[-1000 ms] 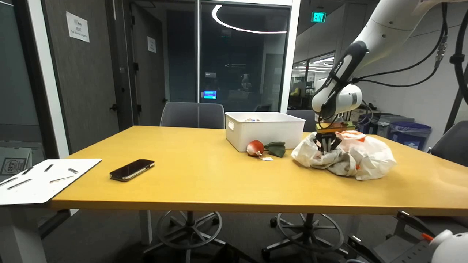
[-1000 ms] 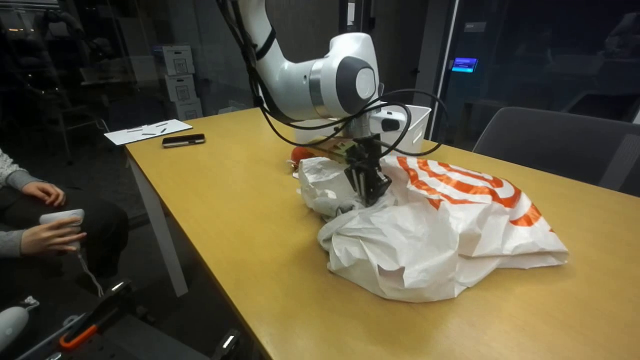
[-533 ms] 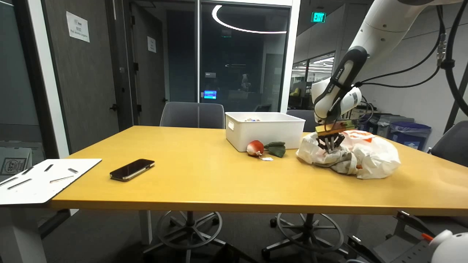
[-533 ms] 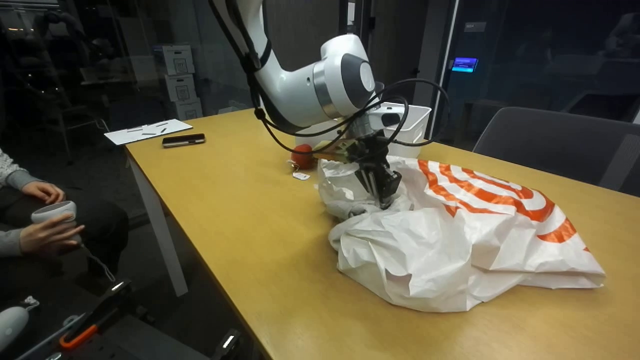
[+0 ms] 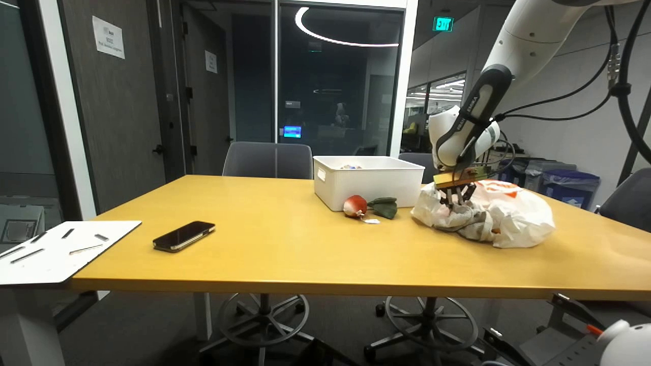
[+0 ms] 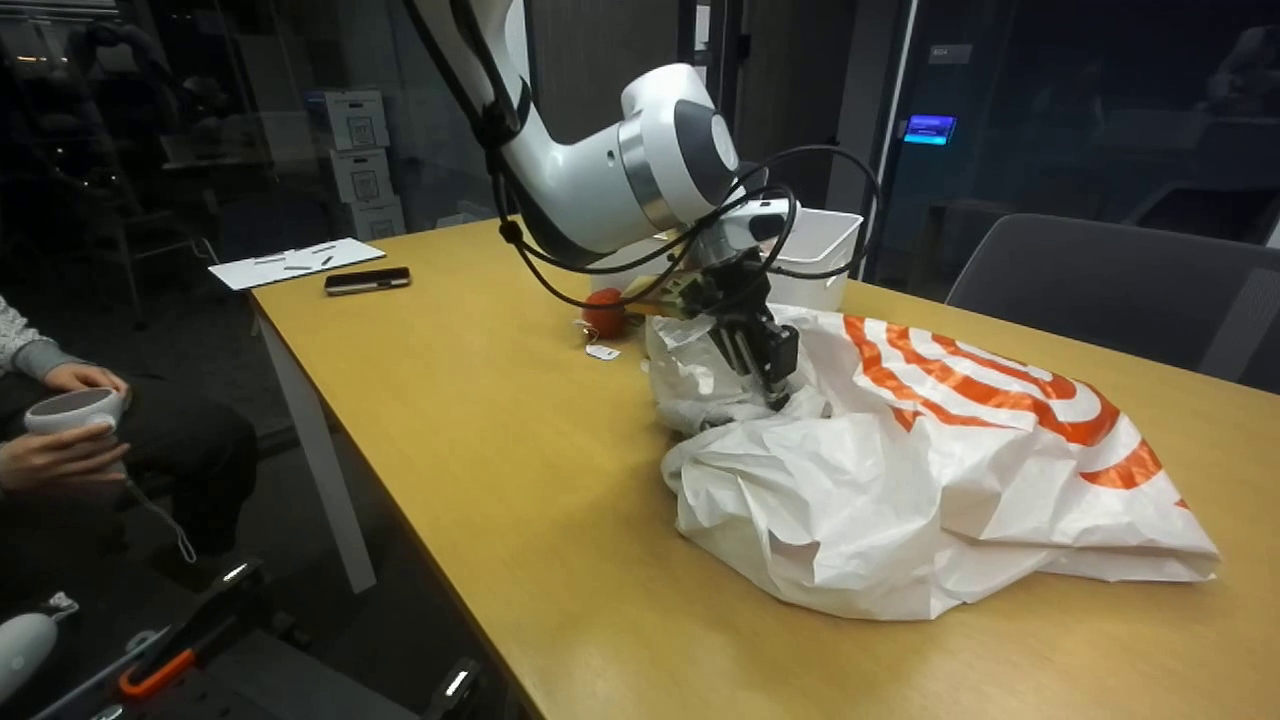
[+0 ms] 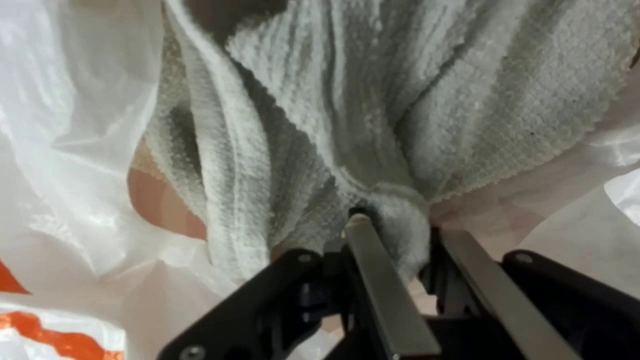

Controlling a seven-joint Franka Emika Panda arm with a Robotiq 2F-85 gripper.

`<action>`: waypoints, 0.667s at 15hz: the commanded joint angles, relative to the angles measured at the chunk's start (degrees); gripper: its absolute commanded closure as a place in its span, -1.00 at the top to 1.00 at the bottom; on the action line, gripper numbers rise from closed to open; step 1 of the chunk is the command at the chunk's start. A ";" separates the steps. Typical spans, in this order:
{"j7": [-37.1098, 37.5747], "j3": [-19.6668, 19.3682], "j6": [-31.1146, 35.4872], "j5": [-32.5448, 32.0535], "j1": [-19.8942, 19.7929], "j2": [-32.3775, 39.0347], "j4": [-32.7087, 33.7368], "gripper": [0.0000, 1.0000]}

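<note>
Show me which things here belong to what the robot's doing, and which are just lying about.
Part of the job, it seems:
gray cloth, pinched in the tool
white bag, on both sides of it

Just lying about, apparently:
white bin
round red item
green item
phone
white board

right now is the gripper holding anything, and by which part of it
The gripper holds the grey terry cloth by a bunched fold pinched between its fingers.

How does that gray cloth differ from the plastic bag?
The gray cloth is matte and fuzzy; the plastic bag is smoother and shiny. The cloth is plain gray, the bag white and orange. The cloth is bunched in the gripper; the bag spreads out beside it. Both are crumpled.
</note>
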 commanded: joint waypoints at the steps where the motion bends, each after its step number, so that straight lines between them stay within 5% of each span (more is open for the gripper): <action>1: 0.44 1.95 2.03 1.58 -1.03 -3.76 -3.27 0.19; 6: -3.94 7.96 -2.78 9.85 -2.79 -13.12 -10.51 0.95; 10: -0.21 10.91 -15.99 10.66 -1.65 -23.39 -15.51 1.00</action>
